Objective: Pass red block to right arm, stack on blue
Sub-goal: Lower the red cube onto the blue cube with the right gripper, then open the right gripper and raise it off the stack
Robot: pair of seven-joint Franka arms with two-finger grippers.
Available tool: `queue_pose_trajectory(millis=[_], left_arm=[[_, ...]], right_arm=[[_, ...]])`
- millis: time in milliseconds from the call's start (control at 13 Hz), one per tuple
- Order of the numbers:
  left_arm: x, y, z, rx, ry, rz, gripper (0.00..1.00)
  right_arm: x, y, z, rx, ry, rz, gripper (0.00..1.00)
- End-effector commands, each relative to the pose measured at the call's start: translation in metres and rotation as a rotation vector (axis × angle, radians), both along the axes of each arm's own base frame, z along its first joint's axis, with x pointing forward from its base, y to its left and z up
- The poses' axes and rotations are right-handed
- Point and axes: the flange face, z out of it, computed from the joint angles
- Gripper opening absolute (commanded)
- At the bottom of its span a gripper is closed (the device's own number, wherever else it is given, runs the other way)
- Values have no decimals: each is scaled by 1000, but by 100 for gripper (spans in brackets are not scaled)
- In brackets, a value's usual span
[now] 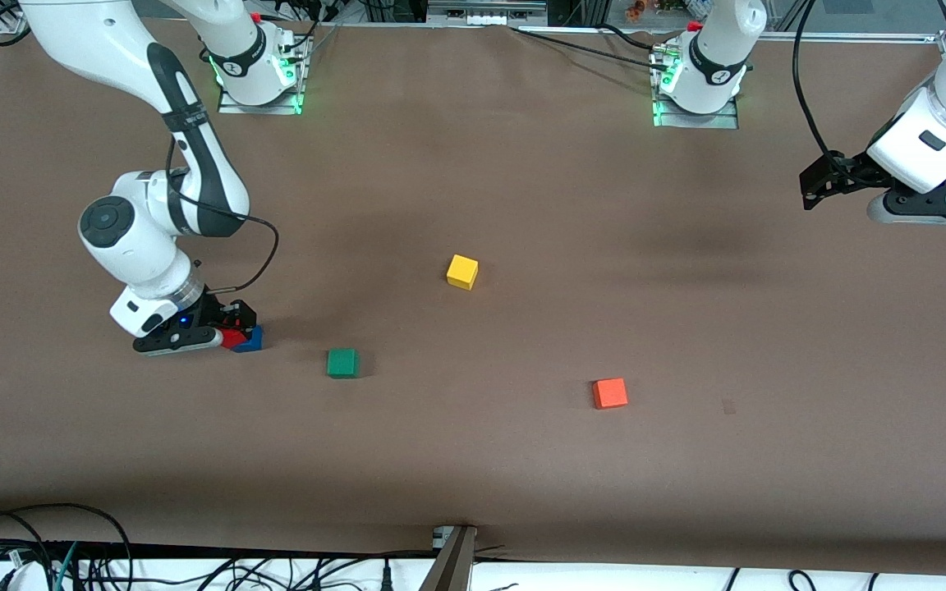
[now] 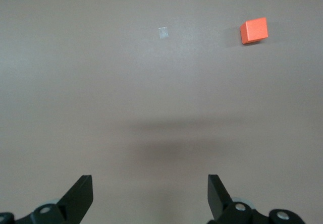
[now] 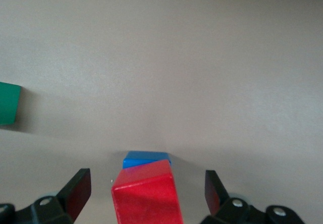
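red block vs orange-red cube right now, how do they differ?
Colour: the red block is pure red, the orange-red cube is orange-tinged.
Support: the red block sits on the blue cube; the orange-red cube lies on the table.
Surroundings: the red block is between the open right claw fingers; the orange-red cube stands alone.
Both look the same size.

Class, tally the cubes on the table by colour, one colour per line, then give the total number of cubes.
Red block: 1, on the blue
Blue cube: 1
Green cube: 1
Yellow cube: 1
Orange-red cube: 1
Total: 5 cubes
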Motion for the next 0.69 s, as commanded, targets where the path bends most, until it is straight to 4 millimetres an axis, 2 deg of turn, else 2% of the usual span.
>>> queue_pose_trajectory(millis=[0,308,615], left_arm=[[-3,-2,7,-3,0,6,100],[-4,-3,7,-3,4,5,100],[-4,-4,7,-1,3,2,100]], right_arm=[[19,-9,46,-16,65,25,100],[29,-14,84,-20,174,15,100],[33,-23,141,-25,273,-1,100]])
